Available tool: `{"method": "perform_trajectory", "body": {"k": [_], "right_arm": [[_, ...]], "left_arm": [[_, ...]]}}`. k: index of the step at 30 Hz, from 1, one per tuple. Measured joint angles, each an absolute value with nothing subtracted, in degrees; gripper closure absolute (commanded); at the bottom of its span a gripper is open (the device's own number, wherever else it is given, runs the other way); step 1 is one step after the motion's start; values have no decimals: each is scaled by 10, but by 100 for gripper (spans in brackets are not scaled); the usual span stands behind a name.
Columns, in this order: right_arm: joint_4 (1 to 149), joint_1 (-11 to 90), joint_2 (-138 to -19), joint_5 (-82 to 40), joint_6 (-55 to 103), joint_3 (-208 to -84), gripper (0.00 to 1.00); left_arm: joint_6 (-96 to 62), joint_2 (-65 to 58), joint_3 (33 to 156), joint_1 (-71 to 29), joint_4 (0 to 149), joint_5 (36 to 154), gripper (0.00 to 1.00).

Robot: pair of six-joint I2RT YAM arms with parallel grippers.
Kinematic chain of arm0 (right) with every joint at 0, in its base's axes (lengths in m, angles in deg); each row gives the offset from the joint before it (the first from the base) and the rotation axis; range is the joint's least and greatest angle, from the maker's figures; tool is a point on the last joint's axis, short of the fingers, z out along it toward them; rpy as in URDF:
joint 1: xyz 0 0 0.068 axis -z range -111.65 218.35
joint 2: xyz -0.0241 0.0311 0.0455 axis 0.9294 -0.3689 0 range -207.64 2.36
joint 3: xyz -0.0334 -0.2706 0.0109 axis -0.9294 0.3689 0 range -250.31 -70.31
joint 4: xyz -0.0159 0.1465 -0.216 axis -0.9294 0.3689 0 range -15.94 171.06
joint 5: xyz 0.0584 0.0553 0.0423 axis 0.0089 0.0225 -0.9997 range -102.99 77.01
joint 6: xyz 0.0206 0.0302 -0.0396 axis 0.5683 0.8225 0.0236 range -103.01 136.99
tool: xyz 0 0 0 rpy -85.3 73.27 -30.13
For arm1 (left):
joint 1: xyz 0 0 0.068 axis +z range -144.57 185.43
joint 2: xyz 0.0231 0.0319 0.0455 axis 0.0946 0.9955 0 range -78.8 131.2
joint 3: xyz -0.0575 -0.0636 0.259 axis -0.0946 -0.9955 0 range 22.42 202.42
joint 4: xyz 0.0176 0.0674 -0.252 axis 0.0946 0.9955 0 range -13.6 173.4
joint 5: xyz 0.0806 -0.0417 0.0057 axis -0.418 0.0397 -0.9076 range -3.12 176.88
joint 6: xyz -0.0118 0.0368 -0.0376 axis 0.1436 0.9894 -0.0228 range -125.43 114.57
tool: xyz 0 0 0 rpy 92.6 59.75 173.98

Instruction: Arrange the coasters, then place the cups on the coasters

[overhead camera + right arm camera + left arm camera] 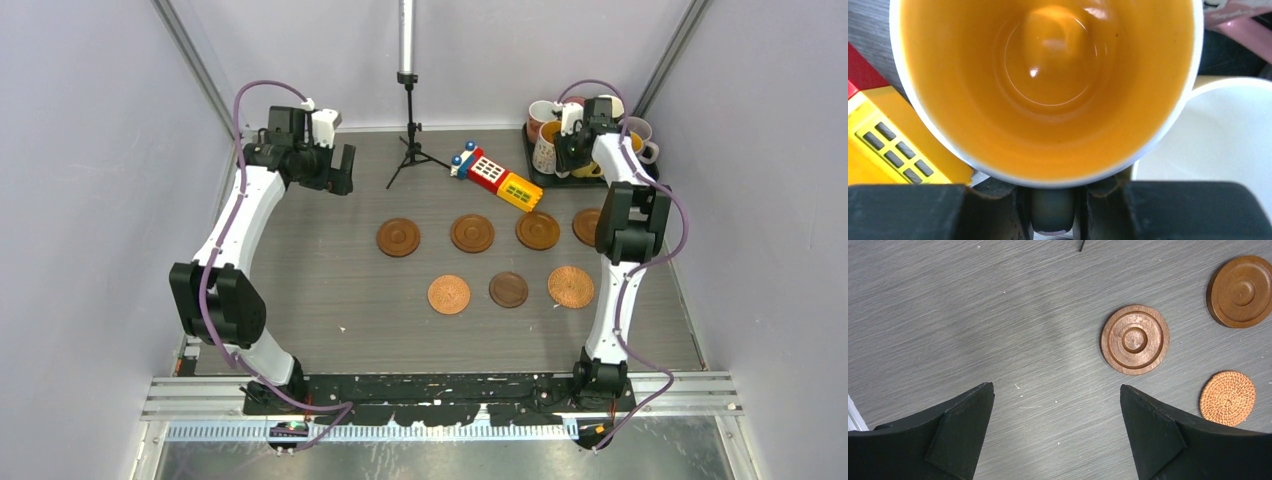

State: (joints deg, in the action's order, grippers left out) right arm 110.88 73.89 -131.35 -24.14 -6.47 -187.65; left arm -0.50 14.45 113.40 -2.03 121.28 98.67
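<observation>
Cup (1048,90), pinched by its handle (1053,206) in the right hand (1054,220), may swing off-centre into neighbouring cups (1228,150) at the bench (998,315)'s far right corner; left hand (1058,415) gapes.

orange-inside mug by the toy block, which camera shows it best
Right wrist view: the orange-inside mug fills the frame, glossy inside showing, handle between the right fingers. The top external view shows it small, partly behind the right arm. The left wrist view shows coasters, not the mug.
</observation>
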Motion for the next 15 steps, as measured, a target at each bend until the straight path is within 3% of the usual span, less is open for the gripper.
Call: {"method": "perform_trajectory", "body": {"k": [15], "right_arm": [[1024, 742, -1233, -248, -37, -1755, 100]], "left_arm": [[-7, 146, 1134, -20, 1212, 990, 0]]}}
